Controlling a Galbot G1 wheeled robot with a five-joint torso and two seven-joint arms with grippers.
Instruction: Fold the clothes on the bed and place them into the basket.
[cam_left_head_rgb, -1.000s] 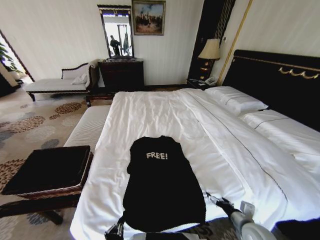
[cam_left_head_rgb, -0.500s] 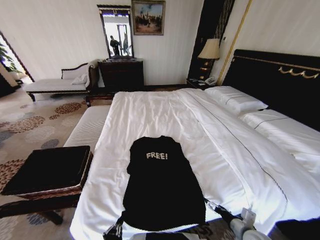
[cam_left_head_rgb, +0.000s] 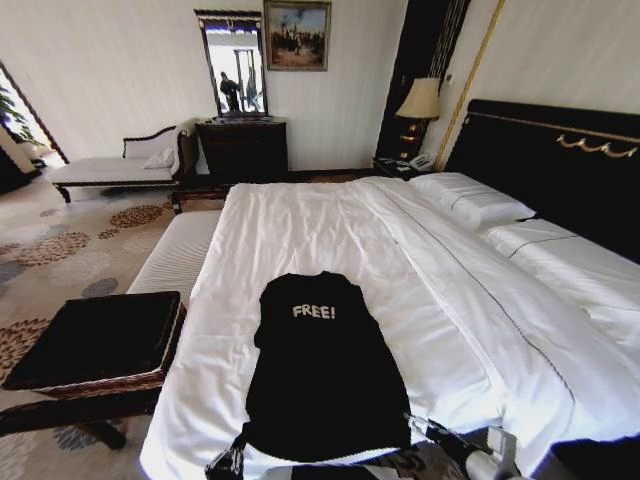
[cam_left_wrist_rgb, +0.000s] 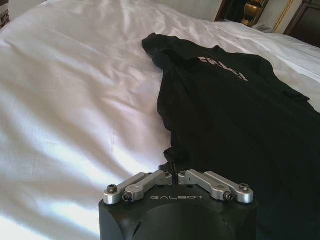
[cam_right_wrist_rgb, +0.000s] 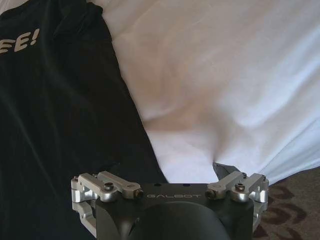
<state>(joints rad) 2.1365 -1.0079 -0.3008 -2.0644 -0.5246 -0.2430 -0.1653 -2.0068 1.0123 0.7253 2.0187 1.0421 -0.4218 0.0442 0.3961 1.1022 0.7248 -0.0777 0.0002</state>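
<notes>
Head view: black T-shirt (cam_left_head_rgb: 325, 370) lies flat on the bed (cam_left_head_rgb: 330, 225), sleeves already tucked in, hem at the side edge nearest the robot. Basket (cam_left_head_rgb: 100, 340) stands off the bed's left side, level with the shirt. Left gripper (cam_left_head_rgb: 228, 462) sits at the shirt's hem corner, right gripper (cam_left_head_rgb: 428, 432) at the opposite hem corner. Best to pinch both corners evenly and lift together toward the collar so the fold stays square.

Left wrist view: left gripper (cam_left_wrist_rgb: 174, 167) clenched on a small bunch of shirt (cam_left_wrist_rgb: 230, 120) hem fabric.

Right wrist view: right gripper (cam_right_wrist_rgb: 165, 172) released, jaws spread wide, one finger over the shirt (cam_right_wrist_rgb: 60, 115) edge, the other over white bedding just beside it.
</notes>
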